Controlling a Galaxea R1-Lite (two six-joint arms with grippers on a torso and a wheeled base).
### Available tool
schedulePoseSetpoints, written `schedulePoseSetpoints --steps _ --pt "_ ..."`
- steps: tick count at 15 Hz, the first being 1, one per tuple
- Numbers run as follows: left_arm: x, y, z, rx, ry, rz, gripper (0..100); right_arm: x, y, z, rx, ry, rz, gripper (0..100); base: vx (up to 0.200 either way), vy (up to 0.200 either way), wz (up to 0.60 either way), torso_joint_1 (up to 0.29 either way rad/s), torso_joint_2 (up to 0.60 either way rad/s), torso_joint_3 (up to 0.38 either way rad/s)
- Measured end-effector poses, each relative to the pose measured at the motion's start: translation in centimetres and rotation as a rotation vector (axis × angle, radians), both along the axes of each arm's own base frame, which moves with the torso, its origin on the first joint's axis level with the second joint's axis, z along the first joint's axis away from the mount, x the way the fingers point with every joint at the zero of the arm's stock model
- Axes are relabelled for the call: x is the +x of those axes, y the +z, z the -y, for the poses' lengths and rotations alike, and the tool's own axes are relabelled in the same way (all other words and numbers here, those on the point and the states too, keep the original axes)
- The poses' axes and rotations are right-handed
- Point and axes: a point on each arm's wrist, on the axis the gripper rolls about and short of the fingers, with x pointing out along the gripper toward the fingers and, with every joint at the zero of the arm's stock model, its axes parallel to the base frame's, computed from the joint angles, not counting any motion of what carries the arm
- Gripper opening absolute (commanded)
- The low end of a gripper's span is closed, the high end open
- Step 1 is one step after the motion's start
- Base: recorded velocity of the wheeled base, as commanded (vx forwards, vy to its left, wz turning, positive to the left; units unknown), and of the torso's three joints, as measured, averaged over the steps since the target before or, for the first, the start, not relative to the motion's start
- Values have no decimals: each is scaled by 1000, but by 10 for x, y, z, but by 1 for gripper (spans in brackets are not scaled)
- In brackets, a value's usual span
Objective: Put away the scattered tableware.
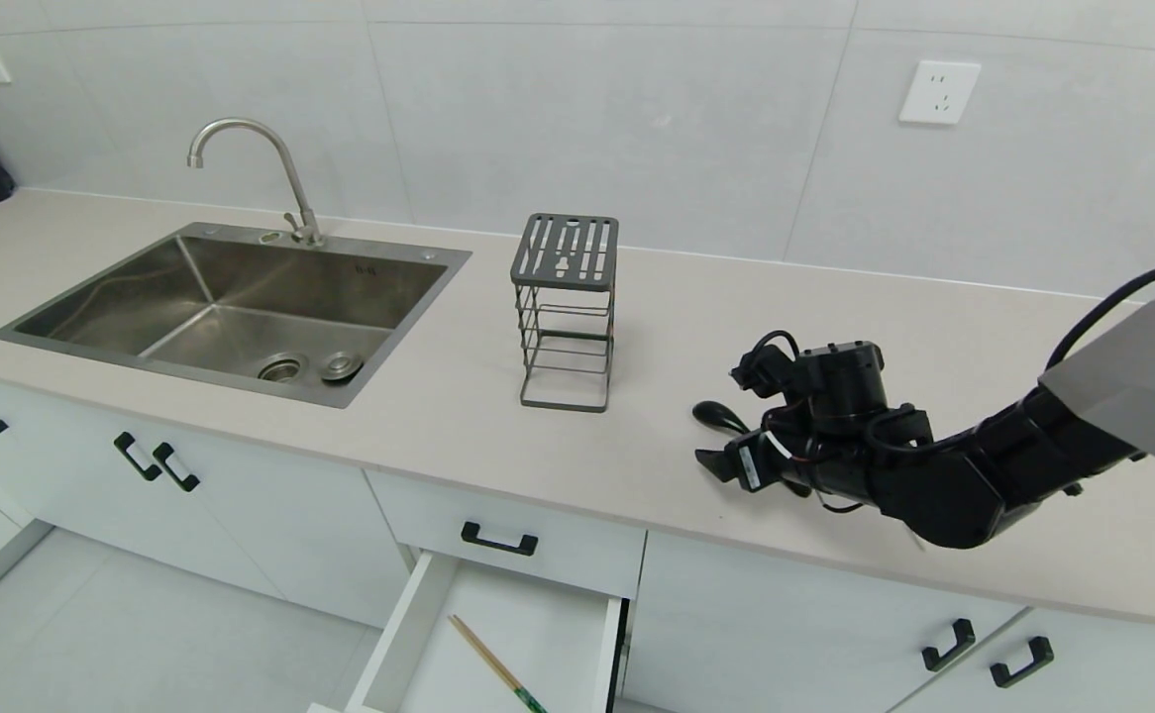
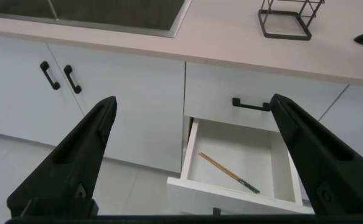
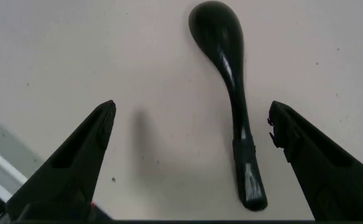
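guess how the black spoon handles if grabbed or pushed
The glossy black spoon looks stiff and probably light. Its shiny, narrow handle may slip between the jaws. The rounded bowl could let it rock or spin if pushed.

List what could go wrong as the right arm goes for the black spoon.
1. The spoon lies flat on the smooth countertop, off-centre between the fingers of the open right pincer. Closing might shove it aside or catch it poorly.
2. The open drawer holding the chopsticks sits below the counter edge, off to the robot's left of the spoon. A weak grip could drop the spoon on the floor during the carry.
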Motion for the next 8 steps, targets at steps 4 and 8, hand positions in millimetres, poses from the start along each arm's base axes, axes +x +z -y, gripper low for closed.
schedulePoseSetpoints --steps 4,8 --pt "0 0 0 0 0 0 100 9 -7 -5 4 -16 -1 100 0 0 0 0 0 0" --pt "0 0 0 0 -1 0 100 13 -13 -6 23 -35 -16 100 0 0 0 0 0 0"
